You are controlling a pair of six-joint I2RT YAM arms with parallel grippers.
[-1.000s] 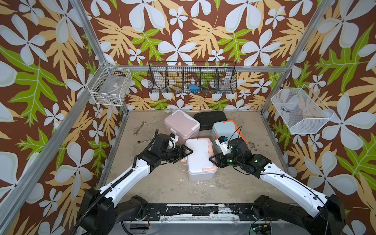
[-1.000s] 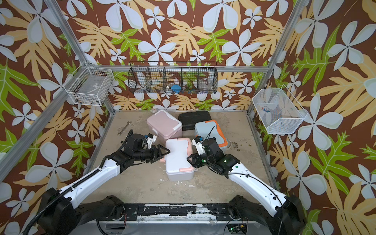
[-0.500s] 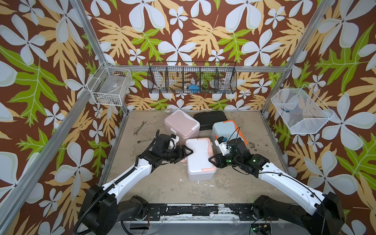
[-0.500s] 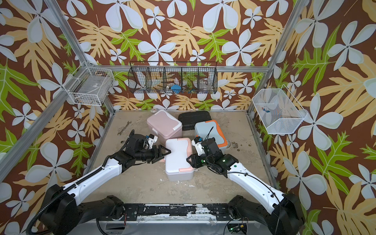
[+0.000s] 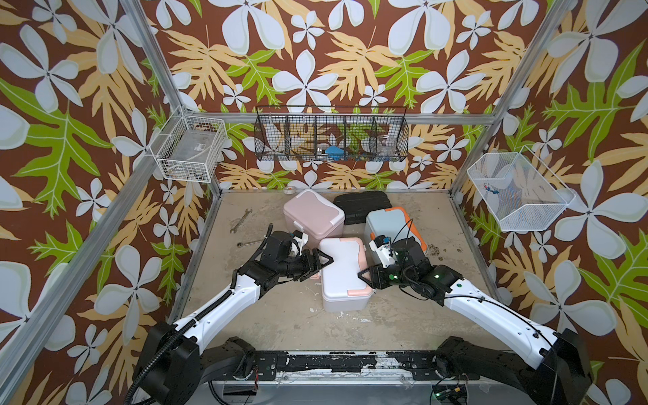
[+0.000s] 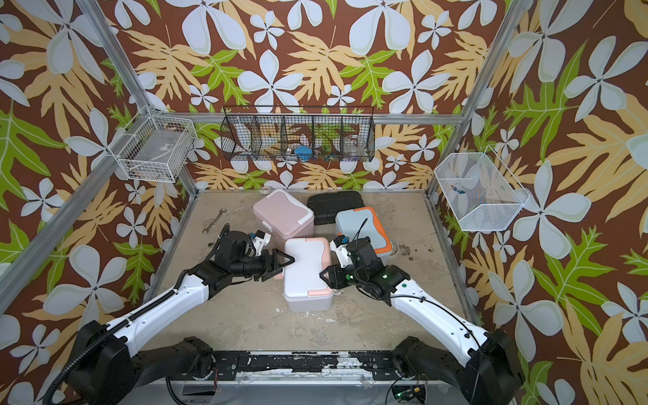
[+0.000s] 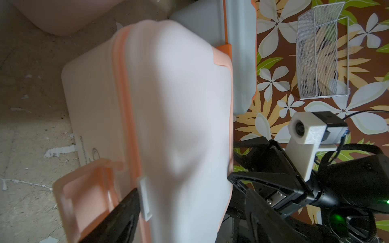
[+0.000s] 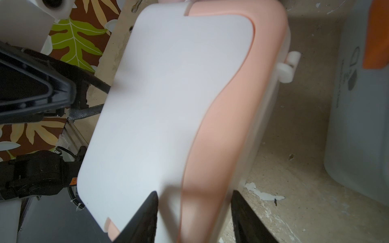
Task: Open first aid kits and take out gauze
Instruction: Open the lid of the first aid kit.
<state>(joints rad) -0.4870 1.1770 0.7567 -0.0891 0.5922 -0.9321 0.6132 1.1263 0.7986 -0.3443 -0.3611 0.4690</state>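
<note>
On the mid-worktop [image 5: 280, 326], the white rounded plastic first aid kit with peach trim [image 5: 342, 270] sits lid-shut. Its long axis runs near-to-far and its latch faces left. The left tool [image 5: 323, 261] and right tool [image 5: 363, 275] flank it, jaws apart astride its side edges, neither visibly clamped. Behind stand the pink plastic kit [image 5: 312, 214] and the light blue kit with orange handle [image 5: 384, 224]. Nothing has shifted since a second ago.

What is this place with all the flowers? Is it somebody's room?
Probably not: it looks like a small robot test booth. Metal frame posts hold flowered wall panels, a black wire basket hangs there, and a left arm and right arm are mounted by the table.
</note>
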